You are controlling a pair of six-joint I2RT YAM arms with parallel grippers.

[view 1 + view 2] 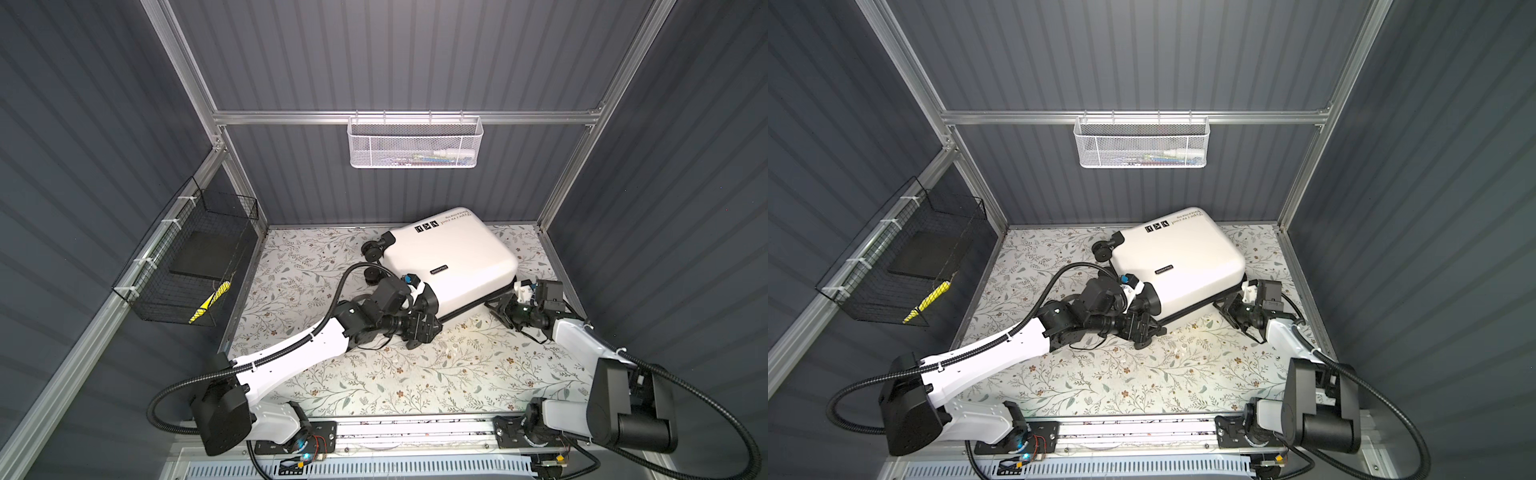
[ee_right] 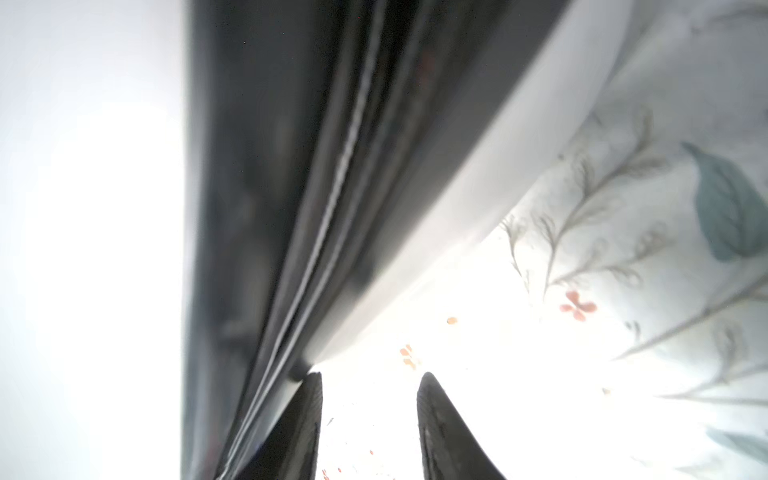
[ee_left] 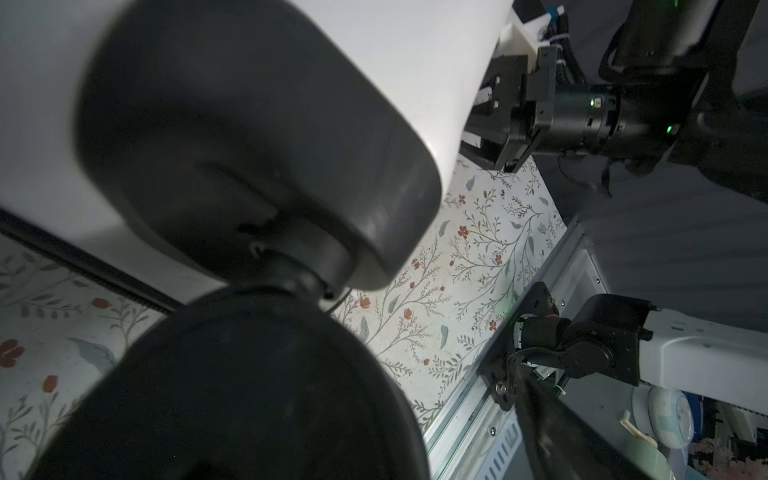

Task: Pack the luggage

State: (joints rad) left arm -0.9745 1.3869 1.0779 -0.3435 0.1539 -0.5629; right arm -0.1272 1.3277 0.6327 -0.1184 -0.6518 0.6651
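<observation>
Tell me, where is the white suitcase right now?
In both top views the white suitcase lies on the floral tabletop, right of the middle and close to the back wall, below the hanging white mesh basket.

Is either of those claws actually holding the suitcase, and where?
Nothing looks held. The right gripper has jaws apart, only tablecloth between, one fingertip against the luggage at its black zipper edge. The left gripper is open beside a corner wheel.

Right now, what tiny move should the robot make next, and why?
Probably ease the right tool toward the dark seam of the luggage and close. The case lies shut, and the tool's parted fingertips sit right beside that seam.
</observation>
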